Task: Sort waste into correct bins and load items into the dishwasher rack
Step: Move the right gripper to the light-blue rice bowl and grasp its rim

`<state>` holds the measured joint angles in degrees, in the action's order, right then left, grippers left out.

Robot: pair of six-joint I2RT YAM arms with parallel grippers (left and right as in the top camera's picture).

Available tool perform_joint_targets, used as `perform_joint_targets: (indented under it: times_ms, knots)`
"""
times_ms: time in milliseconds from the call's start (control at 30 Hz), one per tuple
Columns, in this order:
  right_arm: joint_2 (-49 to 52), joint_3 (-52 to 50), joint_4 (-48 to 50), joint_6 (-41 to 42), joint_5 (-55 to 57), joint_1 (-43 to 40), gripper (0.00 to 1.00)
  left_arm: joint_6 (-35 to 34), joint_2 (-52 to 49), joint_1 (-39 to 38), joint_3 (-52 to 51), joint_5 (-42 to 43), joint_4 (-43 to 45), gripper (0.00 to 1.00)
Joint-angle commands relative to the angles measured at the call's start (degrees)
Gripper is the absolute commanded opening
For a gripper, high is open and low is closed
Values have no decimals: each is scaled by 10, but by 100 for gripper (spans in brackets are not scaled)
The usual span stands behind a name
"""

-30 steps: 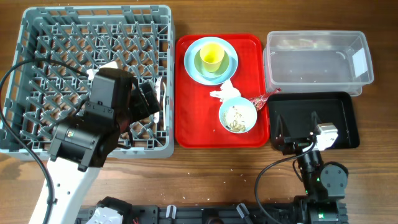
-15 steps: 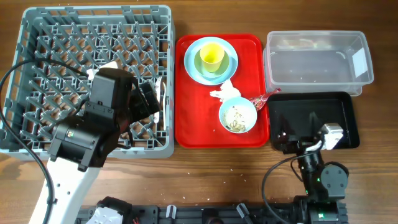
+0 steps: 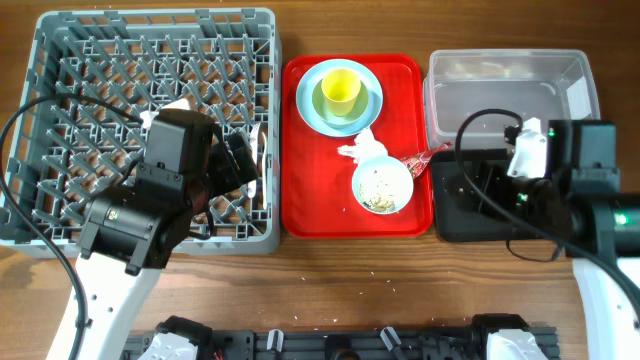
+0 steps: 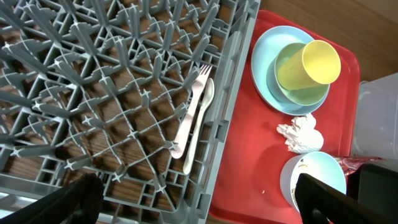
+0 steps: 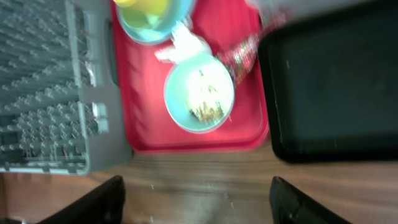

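The grey dishwasher rack (image 3: 60, 60) holds a white fork (image 4: 189, 115) and spoon (image 4: 200, 118) by its right wall. On the red tray, a yellow cup (image 3: 340, 90) sits in a pale green bowl (image 4: 289, 81) on the blue plate (image 3: 312, 105). The white napkin (image 3: 362, 147), a second bowl with crumbs (image 3: 381, 185) and the red wrapper (image 3: 420, 158) lie nearby. My left gripper (image 4: 196, 205) is open and empty over the rack's right edge. My right gripper (image 5: 196, 199) is open and empty, high above the black tray; its view is blurred.
The clear tub (image 3: 500, 100) stands at the back right, with the black tray (image 3: 470, 215) in front of it. The red serving tray (image 3: 300, 200) lies between the rack and the bins. My right arm (image 3: 580, 160) hangs over the black tray.
My right arm has risen and turned over the black tray. The left arm has not moved.
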<state>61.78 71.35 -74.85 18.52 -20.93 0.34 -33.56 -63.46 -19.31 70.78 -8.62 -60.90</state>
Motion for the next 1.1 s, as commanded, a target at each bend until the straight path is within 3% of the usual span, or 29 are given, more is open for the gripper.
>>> perform_joint_targets:
  times_ms: [0, 133, 233, 367, 467, 667, 767, 867, 967, 1067]
  knots:
    - [19, -2, -6, 10, 7, 38, 27, 1, 3, 5, 6, 3, 2, 100]
    - [18, -55, -2, 26, 94, 117, 35, 1, 3, 5, 6, 3, 2, 100]
    - [18, -140, 61, 30, 124, 156, 40, 1, 3, 5, 6, 3, 2, 100]
    - [18, -221, 156, 57, 124, 162, 41, 1, 3, 5, 6, 3, 2, 100]
    - [19, -257, 212, 62, 138, 162, 50, 1, 3, 5, 6, 3, 2, 100]
    - [38, -287, 268, 99, 209, 162, 51, 1, 3, 5, 6, 3, 2, 100]
    - [74, -287, 388, 63, -2, 170, 51, 1, 3, 5, 6, 3, 2, 100]
    - [122, -287, 479, 55, -1, 224, 52, 1, 3, 5, 6, 3, 2, 100]
    - [189, -287, 553, 54, 78, 285, 53, 1, 3, 5, 6, 3, 2, 100]
    - [230, -287, 599, 56, 59, 324, 53, 1, 3, 5, 6, 3, 2, 100]
